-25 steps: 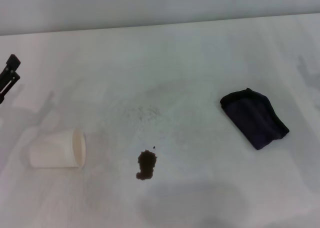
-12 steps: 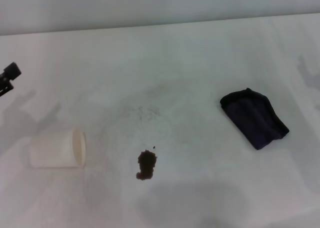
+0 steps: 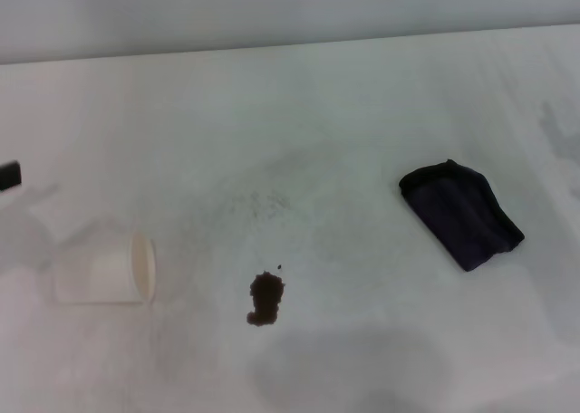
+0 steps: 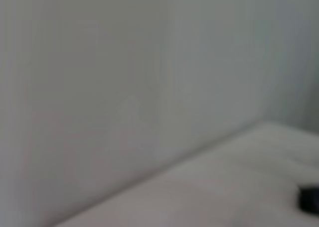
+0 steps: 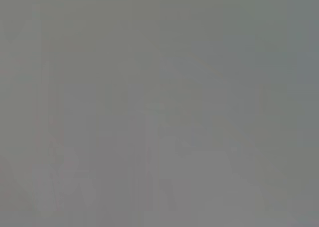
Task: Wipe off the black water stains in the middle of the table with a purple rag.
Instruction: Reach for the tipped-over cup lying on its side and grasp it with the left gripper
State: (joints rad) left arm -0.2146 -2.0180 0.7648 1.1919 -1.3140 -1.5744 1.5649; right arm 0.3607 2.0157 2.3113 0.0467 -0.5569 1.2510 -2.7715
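- The desk (image 3: pixel 344 114) fills the head view, wide and white, with faint grey smudges near its centre.
- Right of centre lies the purple rag (image 3: pixel 460 214), folded into a dark oblong; its long axis runs diagonally, the far end toward the middle of the desk, the near end toward the right edge. Nothing is touching it.
- On the left, a white paper cup (image 3: pixel 104 269) lies on its side, long axis across the desk, its open mouth pointing right toward the spill.
- Between cup and rag, nearer the cup, sit the black water stains (image 3: pixel 265 298): one small irregular dark blotch, slightly elongated front to back, with a tiny speck just beyond its far edge.
- At the far left edge, a sliver of the left end effector (image 3: pixel 8 175) pokes in, well apart from everything; I cannot tell whether its fingers are apart or together.
- The right end effector is out of sight; its wrist view shows only plain grey.
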